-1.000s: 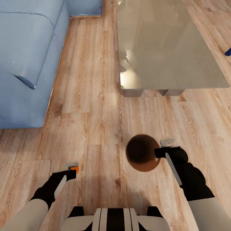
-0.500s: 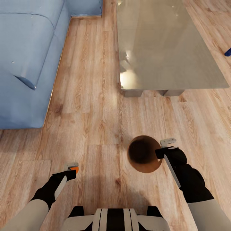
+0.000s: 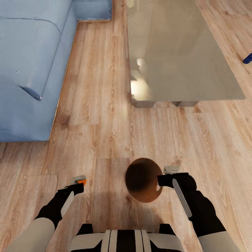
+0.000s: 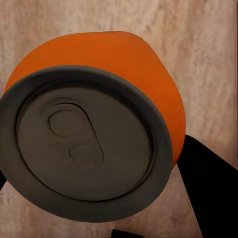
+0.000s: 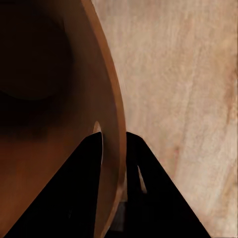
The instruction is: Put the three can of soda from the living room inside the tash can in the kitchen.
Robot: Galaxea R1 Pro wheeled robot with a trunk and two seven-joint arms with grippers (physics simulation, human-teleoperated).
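The left gripper (image 3: 79,182) pinches an orange can (image 4: 99,124) low over the wood floor (image 3: 101,115). The right gripper (image 3: 164,176) clamps the rim of the bin (image 3: 141,180), one finger inside, one outside. Ahead stand a glass table (image 3: 182,52) and a blue sofa (image 3: 28,70); a blue can (image 3: 247,58) lies to the right of the table.

No readable text, label, brand or number anywhere; the orange can (image 4: 99,129) seems plain, its lid unmarked.
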